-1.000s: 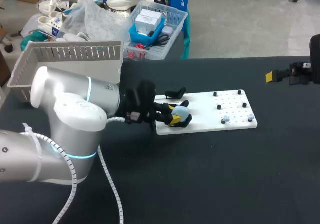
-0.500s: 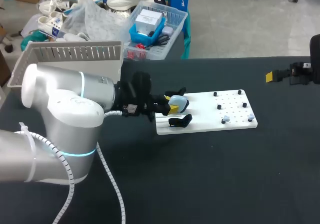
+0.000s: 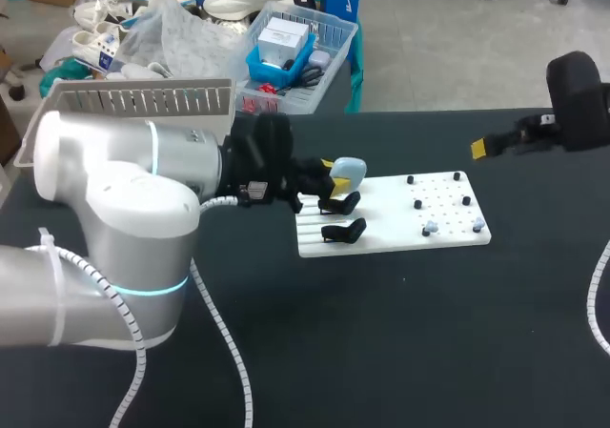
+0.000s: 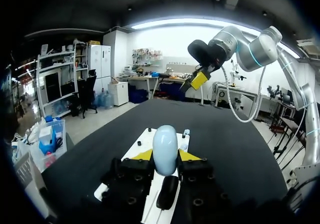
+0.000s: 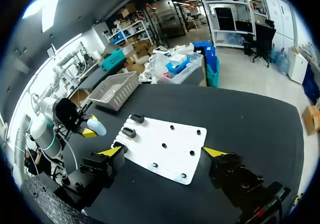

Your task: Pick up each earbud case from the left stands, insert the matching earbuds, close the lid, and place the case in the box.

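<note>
Left gripper: the left gripper (image 3: pixel 331 174) is clamped on the pale blue case (image 3: pixel 349 169), with a yellow tip against each side.
Case: it is held in the air, clear of the white board (image 3: pixel 391 242), over the end that carries the black stands (image 3: pixel 344 230).
Left wrist view alone: the case (image 4: pixel 165 154) stands upright between the fingers. One stand (image 4: pixel 167 191) lies just beneath it, and the board (image 4: pixel 145 140) runs on ahead.
Right gripper: the right gripper (image 5: pixel 162 152) has its fingers spread wide apart. The board (image 5: pixel 170 134) lies ahead of it, and the left gripper is far beyond.
Right wrist view alone: two pale earbuds (image 5: pixel 177 176) sit on the board's end nearest this gripper, and the stands (image 5: pixel 129 132) line the far end.
Head view alone: black pegs (image 3: pixel 411 179) dot the board beside the earbuds (image 3: pixel 430 228). Only one yellow tip of the right gripper (image 3: pixel 481 148) shows.
Hard to make out: whether the case's lid is open or closed, and a third dark shape beside the right gripper's finger.
Basket: a white slatted basket (image 3: pixel 133 99) stands behind the left arm. Its inside is only partly visible.
</note>
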You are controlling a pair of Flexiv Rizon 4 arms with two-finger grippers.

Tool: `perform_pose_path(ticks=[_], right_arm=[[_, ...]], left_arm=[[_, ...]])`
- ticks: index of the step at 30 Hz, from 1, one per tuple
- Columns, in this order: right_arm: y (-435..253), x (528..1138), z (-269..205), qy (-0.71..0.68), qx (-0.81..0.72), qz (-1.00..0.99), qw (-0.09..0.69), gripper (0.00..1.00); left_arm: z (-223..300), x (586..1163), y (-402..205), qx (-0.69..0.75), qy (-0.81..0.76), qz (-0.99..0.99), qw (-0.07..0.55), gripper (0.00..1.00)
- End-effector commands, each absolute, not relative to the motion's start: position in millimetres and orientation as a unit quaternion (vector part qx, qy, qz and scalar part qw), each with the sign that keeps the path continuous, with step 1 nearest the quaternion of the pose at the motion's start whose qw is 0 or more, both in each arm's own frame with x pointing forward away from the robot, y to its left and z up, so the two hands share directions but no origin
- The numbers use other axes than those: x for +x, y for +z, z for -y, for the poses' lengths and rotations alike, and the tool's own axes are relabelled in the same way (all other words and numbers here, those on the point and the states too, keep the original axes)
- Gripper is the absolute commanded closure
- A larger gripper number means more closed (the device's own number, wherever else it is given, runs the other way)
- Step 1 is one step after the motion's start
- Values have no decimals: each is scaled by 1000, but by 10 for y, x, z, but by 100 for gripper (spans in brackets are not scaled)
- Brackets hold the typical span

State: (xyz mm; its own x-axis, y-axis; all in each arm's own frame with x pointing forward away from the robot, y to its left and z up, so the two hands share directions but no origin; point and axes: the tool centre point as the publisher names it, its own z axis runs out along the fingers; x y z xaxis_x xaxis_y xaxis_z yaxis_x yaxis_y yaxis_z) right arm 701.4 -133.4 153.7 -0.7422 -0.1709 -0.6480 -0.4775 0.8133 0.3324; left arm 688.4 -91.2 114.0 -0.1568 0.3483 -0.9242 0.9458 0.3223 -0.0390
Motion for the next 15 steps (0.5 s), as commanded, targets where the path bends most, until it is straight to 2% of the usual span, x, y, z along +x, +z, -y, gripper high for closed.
perform_pose_path(ticks=[1,15], right_arm=[[1522,6961,1287,285,-210,-884,306,0],[1459,6652,961,309,-266,-868,282,0]], left_arm=[[963,6872,1226,465,-332,-687,448,100],[1318,6893,1420,453,-325,-690,461,100]])
